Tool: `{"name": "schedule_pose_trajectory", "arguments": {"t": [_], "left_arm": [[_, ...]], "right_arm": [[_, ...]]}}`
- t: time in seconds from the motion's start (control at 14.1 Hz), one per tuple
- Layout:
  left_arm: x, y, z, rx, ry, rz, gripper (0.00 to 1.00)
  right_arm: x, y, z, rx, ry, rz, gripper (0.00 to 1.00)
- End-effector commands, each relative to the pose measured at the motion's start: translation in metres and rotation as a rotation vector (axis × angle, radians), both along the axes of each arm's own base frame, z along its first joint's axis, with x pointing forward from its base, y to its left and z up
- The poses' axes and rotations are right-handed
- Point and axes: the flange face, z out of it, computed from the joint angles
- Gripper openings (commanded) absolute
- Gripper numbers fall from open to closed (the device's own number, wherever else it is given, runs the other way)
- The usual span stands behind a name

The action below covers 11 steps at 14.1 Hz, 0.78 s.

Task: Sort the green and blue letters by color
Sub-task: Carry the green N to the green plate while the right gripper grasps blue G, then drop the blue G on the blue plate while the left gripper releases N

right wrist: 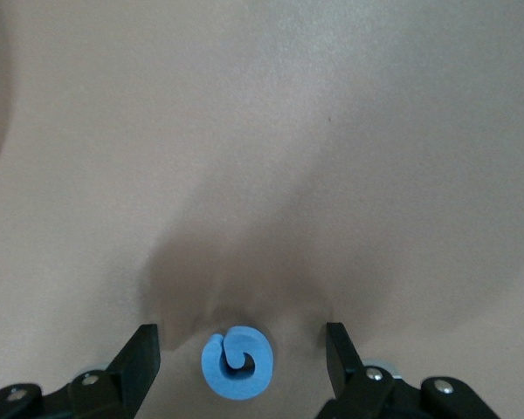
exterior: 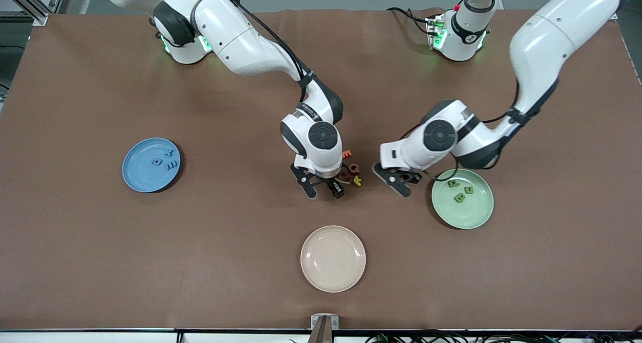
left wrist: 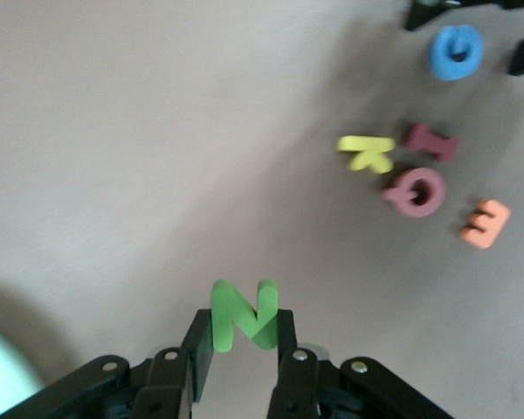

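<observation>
Three plates on brown worktop point(exterior: 75, 263): blue plate point(exterior: 138, 175) w/ 3 blue letters point(exterior: 164, 159); right gripper point(exterior: 323, 190), fingers apart round blue G point(right wrist: 237, 362); left gripper point(exterior: 396, 180) clamping green N point(left wrist: 243, 314); green plate point(exterior: 476, 215) w/ 3 green letters point(exterior: 460, 190).

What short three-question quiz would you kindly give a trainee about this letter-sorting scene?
1. True or false: the left end effector is shut on a green N.
2. How many green letters lie on the green plate? A) two B) three C) four
3. Fill in: the right end effector stands open around a ___ letter.

Key: 1 true; 2 B; 3 blue.
</observation>
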Motion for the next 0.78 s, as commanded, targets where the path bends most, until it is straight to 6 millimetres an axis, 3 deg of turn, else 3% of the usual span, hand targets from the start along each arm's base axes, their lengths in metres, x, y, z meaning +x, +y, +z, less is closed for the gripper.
{"name": "schedule_pose_trajectory", "arguments": {"t": [0.0, 0.21, 0.36, 0.57, 0.71], "left_arm": [[0.013, 0.037, 0.007, 0.022, -0.009, 0.009, 0.25], [0.036, 0.082, 0.012, 0.020, -0.029, 0.032, 0.25], [0.048, 0.114, 0.008, 0.039, -0.051, 0.029, 0.25], [0.055, 0.143, -0.002, 0.069, -0.063, 0.010, 0.25], [0.057, 0.148, -0.010, 0.078, -0.065, 0.011, 0.25]], "right_arm": [[-0.002, 0.009, 0.000, 0.000, -0.003, -0.025, 0.80], [-0.009, 0.012, -0.006, -0.011, 0.012, -0.023, 0.74], [-0.009, 0.012, -0.007, -0.012, 0.013, -0.024, 0.64], [-0.009, 0.012, -0.008, -0.008, 0.013, -0.026, 0.56], [-0.010, 0.013, -0.008, -0.008, 0.014, -0.024, 0.47]]}}
